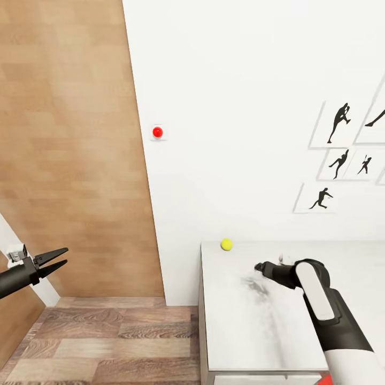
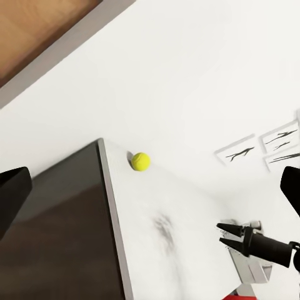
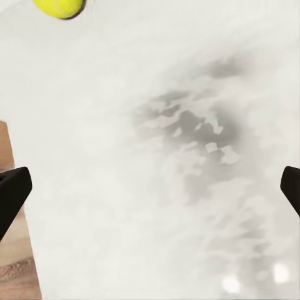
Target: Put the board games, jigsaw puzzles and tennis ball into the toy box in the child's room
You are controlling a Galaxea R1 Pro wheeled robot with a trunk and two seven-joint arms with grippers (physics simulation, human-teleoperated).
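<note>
A small yellow-green tennis ball (image 1: 226, 244) rests against the wall at the back left corner of the light grey table (image 1: 240, 342). My right gripper (image 1: 259, 267) hovers open over the table, a short way in front and to the right of the ball. In the right wrist view the tennis ball (image 3: 59, 6) lies well ahead of the spread fingers (image 3: 12, 194). My left gripper (image 1: 60, 256) hangs open over the floor at the far left, empty. From the left wrist I see the tennis ball (image 2: 140, 161) and the right gripper (image 2: 222, 234). The toy box, board games, jigsaw puzzles and bed are out of view.
A brown wooden door (image 1: 69, 149) stands at the left, with wood-plank floor (image 1: 107, 337) below it. A red round knob (image 1: 157, 131) sits on the white wall. Black sports-silhouette posters (image 1: 337, 160) hang at the right. The table's left edge (image 1: 203, 321) drops to the floor.
</note>
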